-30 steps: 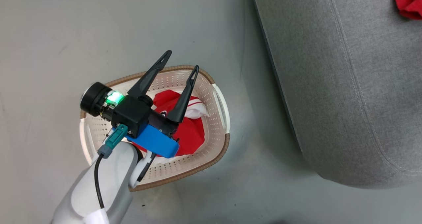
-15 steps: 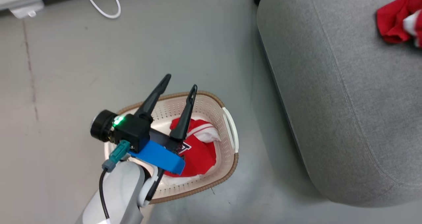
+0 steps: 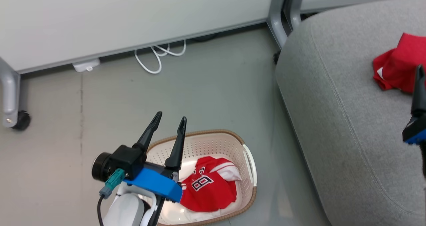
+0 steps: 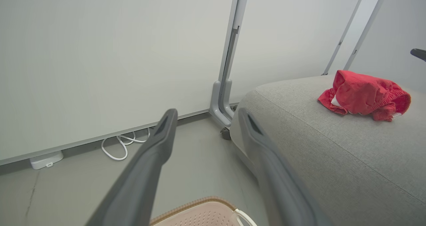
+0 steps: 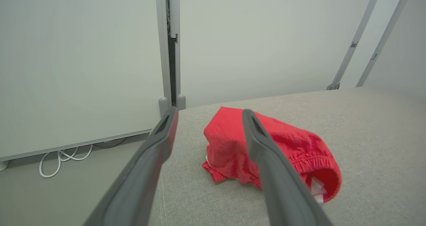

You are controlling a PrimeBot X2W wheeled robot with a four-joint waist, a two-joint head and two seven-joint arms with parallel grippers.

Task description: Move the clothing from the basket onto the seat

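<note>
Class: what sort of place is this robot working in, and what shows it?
Probably a lab or test space staged as a living room: white partition panels on castors, a bare grey floor with a loose cable, a grey sofa seat.

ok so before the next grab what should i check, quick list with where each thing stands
1. The right gripper is free of fabric: ok, jaws apart, nothing pinched.
2. The plain red garment rests on the seat: ok, well in from the edge.
3. The basket is emptied: not ok, the jersey lies inside.
4. The left gripper is ready to grasp: ok, jaws apart and empty, over the basket.
5. No more clothing lies under the jersey: cannot tell, part of the basket floor is hidden in the head view.
</note>
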